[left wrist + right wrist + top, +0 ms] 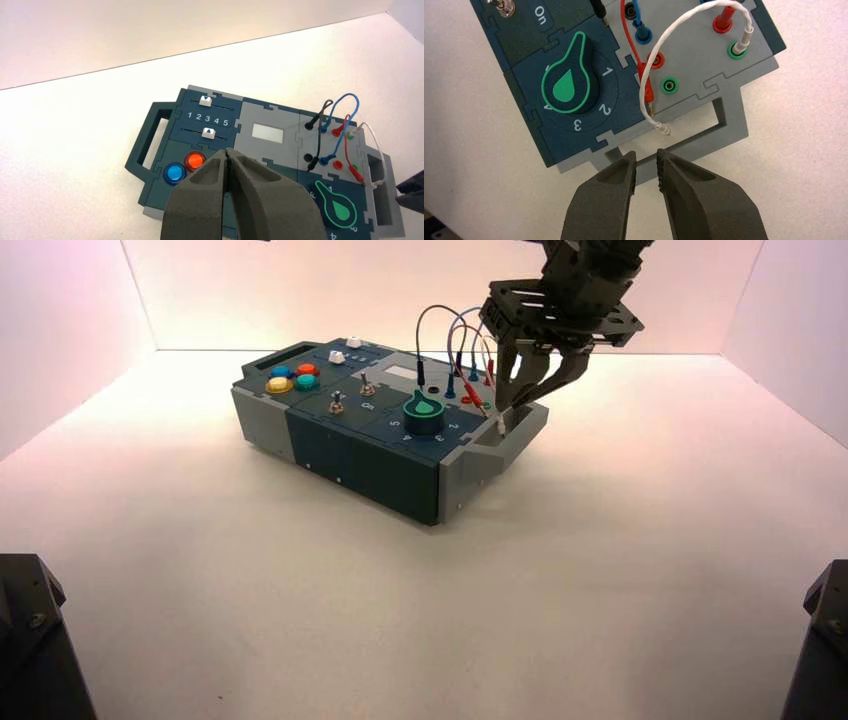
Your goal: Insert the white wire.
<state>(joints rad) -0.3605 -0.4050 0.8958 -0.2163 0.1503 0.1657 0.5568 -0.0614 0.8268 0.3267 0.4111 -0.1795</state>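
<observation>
The white wire (674, 25) arches over the grey socket panel at the box's right end. One of its plugs (739, 45) stands in a green socket. Its other plug (664, 130) lies loose on the panel's edge by the handle, a short way from an empty green socket (669, 85). My right gripper (646, 162) hovers open just off that loose plug, over the handle opening, with nothing between its fingers; the high view shows the right gripper (522, 398) above the box's right end. My left gripper (227, 152) is shut and empty, held above the box near the round buttons.
A red plug (647, 92) lies loose beside the white wire. Blue, black and red wires (345, 115) loop over the same panel. The green-rimmed knob (566, 87) sits next to it. The box's grey handle (724, 122) juts out under my right gripper.
</observation>
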